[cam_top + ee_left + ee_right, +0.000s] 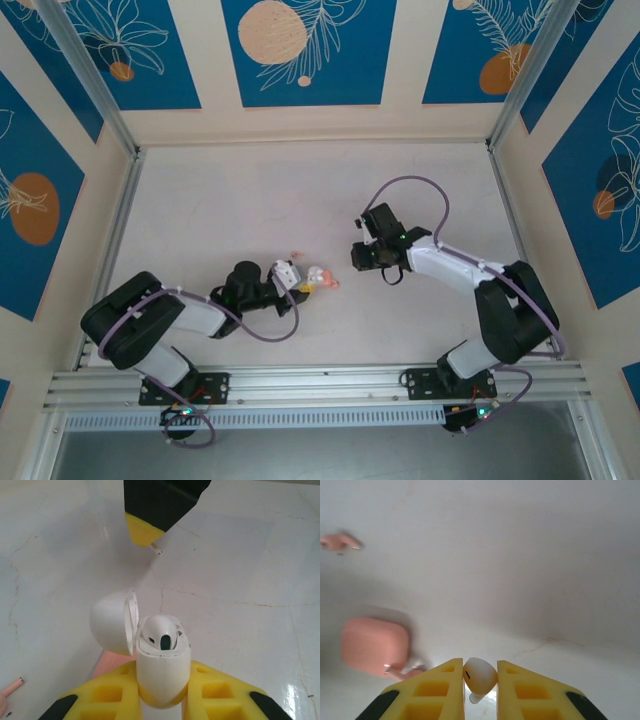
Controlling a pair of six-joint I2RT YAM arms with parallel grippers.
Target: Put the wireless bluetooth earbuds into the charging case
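My left gripper (163,672) is shut on the charging case (163,672), which looks white here. Its lid (112,622) hangs open to the left. One white earbud (161,632) sits in the case's mouth. From above, the left gripper (299,285) and the case (317,275) are at mid-table. My right gripper (480,670) is shut on the second white earbud (481,674), stem pointing down. This gripper (363,258) hovers just right of the case. One of its yellow fingertips (144,530) shows beyond the case, with the earbud's stem (156,548) poking out.
A coral-pink rounded box (375,646), blurred, lies on the table left of my right gripper. A pink patch (107,662) shows under the open lid. A small pink earbud-shaped piece (11,690) (337,541) lies apart. Walls close in the white table (250,200).
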